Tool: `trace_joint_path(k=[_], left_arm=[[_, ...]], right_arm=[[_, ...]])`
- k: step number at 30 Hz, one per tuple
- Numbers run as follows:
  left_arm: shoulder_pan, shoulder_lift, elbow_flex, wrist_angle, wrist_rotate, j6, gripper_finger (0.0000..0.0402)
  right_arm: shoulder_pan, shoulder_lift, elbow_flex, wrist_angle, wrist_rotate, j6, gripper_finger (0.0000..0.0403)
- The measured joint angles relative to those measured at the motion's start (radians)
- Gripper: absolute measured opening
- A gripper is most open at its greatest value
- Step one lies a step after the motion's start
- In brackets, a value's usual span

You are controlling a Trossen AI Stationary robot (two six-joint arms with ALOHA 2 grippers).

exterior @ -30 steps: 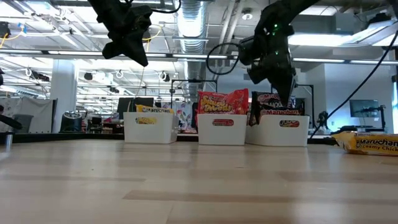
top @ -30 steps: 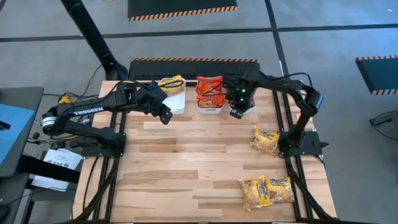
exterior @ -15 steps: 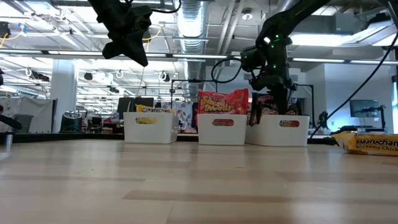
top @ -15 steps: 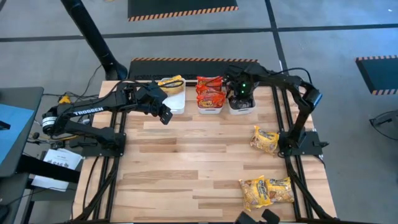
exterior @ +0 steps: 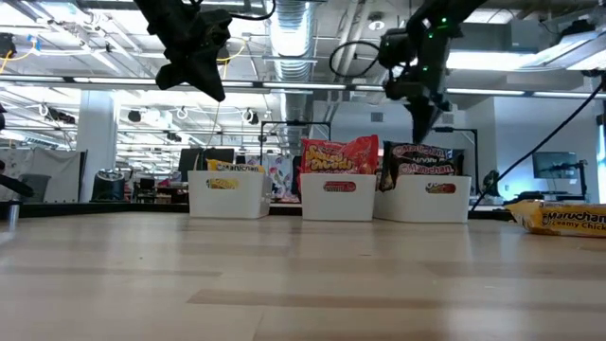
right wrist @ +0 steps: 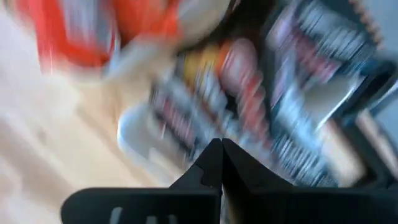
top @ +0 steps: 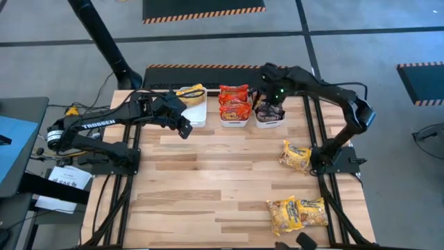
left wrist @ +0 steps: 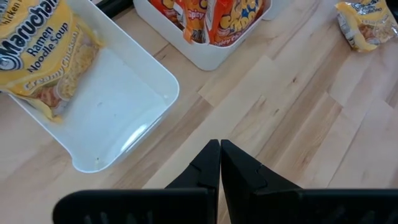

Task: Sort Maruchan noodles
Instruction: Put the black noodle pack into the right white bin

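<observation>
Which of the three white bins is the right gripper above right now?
The dark-packet bin, rightmost in the row. The right gripper hangs shut over it; the red-packet bin and yellow-packet bin sit further left.

Grey floor (top: 388, 28) surrounds the wooden table (top: 208, 180), marked with hazard-striped dark mats (top: 201, 10). Beyond the table, an open industrial hall: exposed silver ducting (exterior: 289, 28), ceiling strip lights (exterior: 511, 60), white columns (exterior: 95, 142).

1. This looks like a large industrial lab or workshop hall: exposed silver ductwork (exterior: 289, 24) and strip lights run under an open ceiling.
2. Grey concrete floor (top: 361, 17) carries black-and-orange hazard-striped mats (top: 202, 10).
3. A butcher-block table (top: 222, 180) sits on a black frame.
</observation>
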Motion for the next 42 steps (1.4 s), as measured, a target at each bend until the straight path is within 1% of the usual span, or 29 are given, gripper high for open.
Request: trace_joint_path(k=[3,6,11,12,15,17,21,27,30,33,38,42], left_arm=[[0.000,0.000,0.000,0.000,-0.013,0.000,0.0000],[0.000,0.000,0.000,0.000,-0.015,0.000,0.0000],[0.000,0.000,0.000,0.000,-0.015,-0.001,0.0000],[0.000,0.000,0.000,0.000,-0.015,-0.001,0.0000],[0.000,0.000,0.000,0.000,-0.015,-0.002,0.0000],[0.000,0.000,0.000,0.000,-0.014,-0.002,0.0000],[0.000,0.000,0.000,0.000,-0.014,-0.002,0.0000],[0.000,0.000,0.000,0.000,-0.015,0.021,0.0000],[0.000,0.000,0.000,0.000,-0.015,0.022,0.0000],[0.000,0.000,0.000,0.000,-0.015,0.022,0.0000],[0.001,0.000,0.000,0.000,-0.016,0.023,0.0000],[0.001,0.000,0.000,0.000,-0.017,0.023,0.0000]], right_arm=[[-0.016,-0.001,0.000,0.128,-0.007,0.021,0.0022],[-0.020,0.026,0.000,0.174,-0.070,0.032,0.0022],[0.002,0.086,0.000,0.173,-0.074,0.029,0.0022],[0.002,0.095,0.000,0.180,-0.062,0.030,0.0022],[0.001,0.120,0.000,0.193,0.038,0.037,0.0022],[-0.003,0.136,0.000,0.190,0.069,0.043,0.0022],[-0.003,0.178,0.000,0.173,0.058,0.043,0.0022],[0.029,0.219,0.004,0.126,0.062,0.034,0.0022],[0.044,0.222,0.001,0.120,0.042,0.032,0.0022],[0.047,0.223,0.001,0.112,-0.019,0.032,0.0022],[0.056,0.230,-0.002,0.111,-0.023,0.043,0.0022],[0.060,0.178,-0.002,0.105,-0.023,0.058,0.0022]])
